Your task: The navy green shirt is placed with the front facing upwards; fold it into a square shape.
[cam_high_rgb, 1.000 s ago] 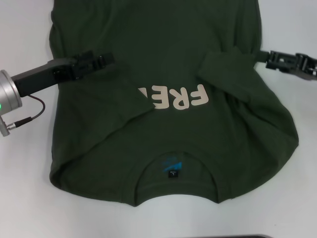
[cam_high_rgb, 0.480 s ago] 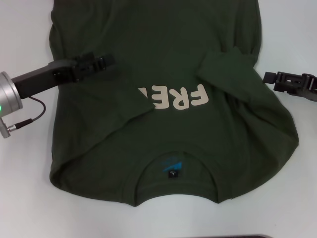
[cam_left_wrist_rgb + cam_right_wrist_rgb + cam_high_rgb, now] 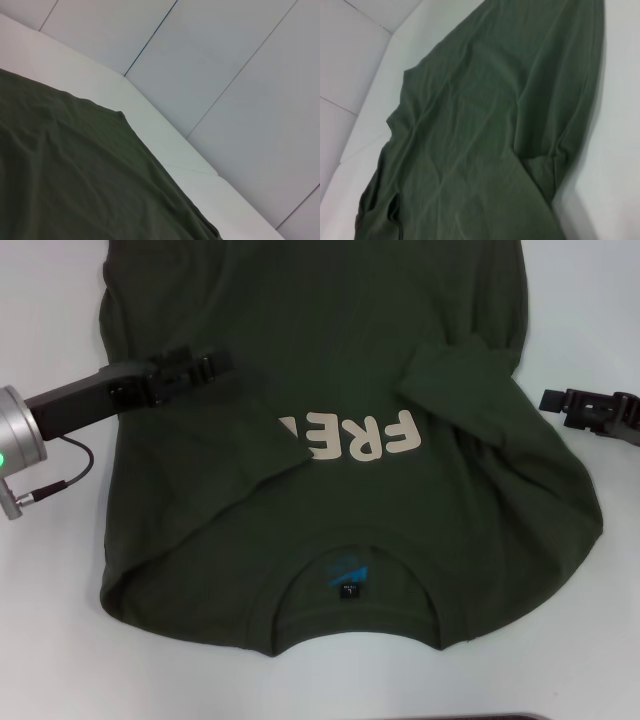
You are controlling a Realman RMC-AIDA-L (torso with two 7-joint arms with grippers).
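Your right claw [image 3: 546, 398] has pulled off the navy green shirt [image 3: 330, 390] toward 3 o'clock and dropped a bit toward 6; it now sits over bare worktop [image 3: 610, 330], just beside the shirt's edge.

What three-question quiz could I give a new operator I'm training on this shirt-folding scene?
1. True or false: both sleeves of the navy green shirt are folded inward over its body.
2. Which gripper is over the fabric: A) left gripper B) right gripper?
3. Fill in: the neck label lies at the shirt's ___ edge, seen from the robot.

Key: 1 true. 2 A; the right one is off the shirt, above the white table. 3 nearest.
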